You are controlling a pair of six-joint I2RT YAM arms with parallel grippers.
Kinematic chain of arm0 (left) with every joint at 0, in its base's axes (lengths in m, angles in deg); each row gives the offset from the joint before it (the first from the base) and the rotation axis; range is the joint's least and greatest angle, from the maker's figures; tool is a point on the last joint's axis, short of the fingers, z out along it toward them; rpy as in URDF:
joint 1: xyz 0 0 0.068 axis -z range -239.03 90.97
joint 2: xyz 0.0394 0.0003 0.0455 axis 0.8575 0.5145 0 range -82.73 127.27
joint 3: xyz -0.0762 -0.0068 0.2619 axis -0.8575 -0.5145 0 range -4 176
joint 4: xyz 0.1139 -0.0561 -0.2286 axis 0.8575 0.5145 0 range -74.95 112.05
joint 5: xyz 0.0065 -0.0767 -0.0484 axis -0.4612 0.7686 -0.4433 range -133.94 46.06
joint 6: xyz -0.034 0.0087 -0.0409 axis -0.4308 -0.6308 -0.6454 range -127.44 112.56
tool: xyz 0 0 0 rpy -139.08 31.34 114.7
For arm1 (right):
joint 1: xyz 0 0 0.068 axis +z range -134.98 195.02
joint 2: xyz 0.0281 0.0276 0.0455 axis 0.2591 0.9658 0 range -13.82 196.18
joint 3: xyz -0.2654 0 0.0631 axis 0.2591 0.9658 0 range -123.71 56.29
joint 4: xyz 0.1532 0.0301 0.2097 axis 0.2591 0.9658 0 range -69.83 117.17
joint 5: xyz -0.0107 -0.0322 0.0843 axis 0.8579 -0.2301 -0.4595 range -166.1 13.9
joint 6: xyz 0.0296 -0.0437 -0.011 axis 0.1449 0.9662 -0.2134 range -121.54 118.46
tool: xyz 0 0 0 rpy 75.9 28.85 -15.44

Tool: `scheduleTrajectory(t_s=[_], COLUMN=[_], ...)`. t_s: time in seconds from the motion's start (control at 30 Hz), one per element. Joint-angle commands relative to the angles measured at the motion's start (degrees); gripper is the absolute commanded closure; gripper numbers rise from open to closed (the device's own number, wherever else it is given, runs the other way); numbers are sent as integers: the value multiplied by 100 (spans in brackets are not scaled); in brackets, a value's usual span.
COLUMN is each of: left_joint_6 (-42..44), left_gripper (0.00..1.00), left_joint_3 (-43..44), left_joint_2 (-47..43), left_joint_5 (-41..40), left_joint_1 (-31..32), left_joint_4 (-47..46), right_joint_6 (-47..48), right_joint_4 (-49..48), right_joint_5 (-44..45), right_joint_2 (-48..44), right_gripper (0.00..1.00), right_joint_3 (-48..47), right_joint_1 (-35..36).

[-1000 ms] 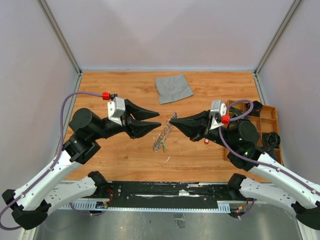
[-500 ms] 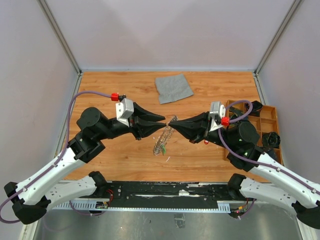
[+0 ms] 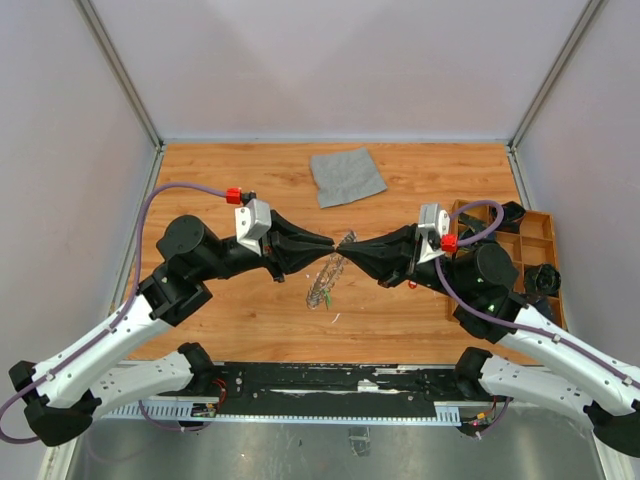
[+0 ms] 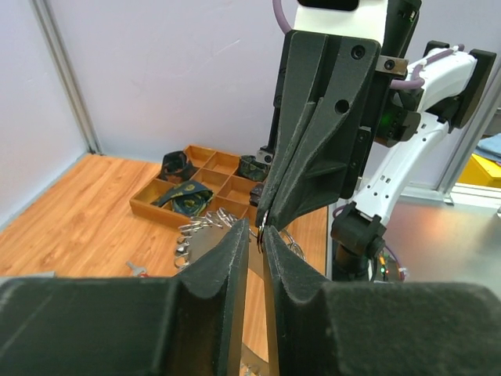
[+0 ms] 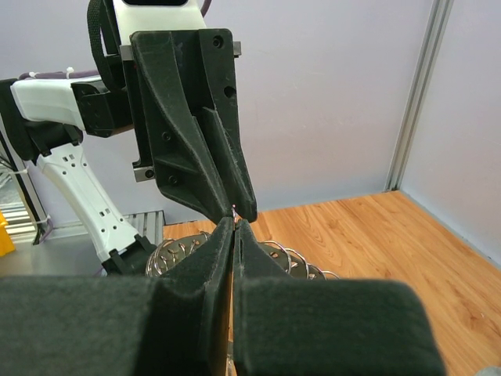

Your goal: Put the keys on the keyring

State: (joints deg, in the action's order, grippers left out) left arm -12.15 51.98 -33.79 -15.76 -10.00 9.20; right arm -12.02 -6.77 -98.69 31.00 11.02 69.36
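The keyring (image 3: 327, 276), a large silvery ring fringed with small metal loops, hangs edge-on above the table between both arms. My right gripper (image 3: 350, 250) is shut on its upper rim, and the ring's loops (image 5: 291, 255) show behind the pressed-together fingers (image 5: 234, 223). My left gripper (image 3: 333, 256) meets it tip to tip, jaws drawn in on the thin rim wire (image 4: 259, 227). A green tag (image 3: 326, 294) hangs on the ring. A key with a red tag (image 3: 413, 284) lies under the right gripper. A small silver key (image 4: 137, 269) rests on the wood.
A grey square cloth (image 3: 347, 175) lies at the back centre. A wooden tray (image 3: 535, 212) with chunky black parts sits at the right edge behind the right arm. A tiny white piece (image 3: 335, 318) lies on the wood below the ring.
My left gripper moved right to the keyring and narrowed its jaws from wide apart to nearly together on the rim. The right gripper held still, shut.
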Motion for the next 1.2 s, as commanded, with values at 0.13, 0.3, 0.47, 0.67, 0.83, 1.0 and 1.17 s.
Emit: scheduleTrajectory(t_s=[0.13,0.3,0.47,0.67,0.83,1.0,1.17], left_joint_6=[73,145,197,473,695,940,1374], left_gripper=[84,99,100,100,99,99,99], left_joint_3=[114,144,179,266,369,532,844], left_joint_2=[132,133,92,-23,-22,69,255], left_joint_5=[102,39,23,-110,49,271,267], left_joint_1=[97,106,106,106,106,106,106], left_joint_4=[-30,75,163,478,729,1034,1654], right_joint_6=[80,98,231,923,1425,1790,2029], right_joint_4=[-299,-283,16,1797,3527,4563,4908], right_joint_5=[-132,-132,-112,164,225,-58,-218], right_joint_2=[-15,-56,-105,-447,-437,-94,145], right_gripper=[99,99,94,69,67,67,67], right_joint_3=[-299,-287,-361,-893,-1521,-1923,-2106], right_joint_1=[121,129,129,129,129,129,129])
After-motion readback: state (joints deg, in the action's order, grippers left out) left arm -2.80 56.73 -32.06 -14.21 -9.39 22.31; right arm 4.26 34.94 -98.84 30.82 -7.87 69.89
